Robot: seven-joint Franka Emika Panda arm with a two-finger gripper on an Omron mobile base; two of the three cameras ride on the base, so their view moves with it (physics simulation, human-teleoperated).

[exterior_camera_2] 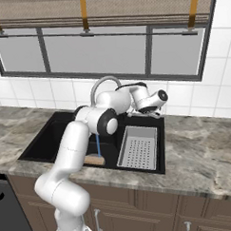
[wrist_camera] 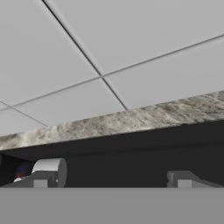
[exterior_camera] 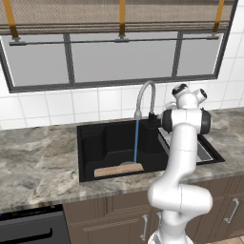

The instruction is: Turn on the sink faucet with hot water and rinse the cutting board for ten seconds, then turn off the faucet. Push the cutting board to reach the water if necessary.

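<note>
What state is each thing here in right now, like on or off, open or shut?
Silver gooseneck faucet: running.
Thin blue water stream: falling onto the board.
Light tan wooden cutting board: lying in the basin.
Matte-black sink basin: holding the board.
End effector: open, holding nothing.

Grey marble counter (exterior_camera: 38, 162) with inset black sink (exterior_camera: 90, 147)

matt black sink (exterior_camera: 95, 143), brushed-metal faucet (exterior_camera: 144, 93), pale wood cutting board (exterior_camera: 118, 170), veined stone counter (exterior_camera: 38, 167).

White tiled wall (exterior_camera: 57, 105), three-pane window (exterior_camera: 119, 59)
</note>
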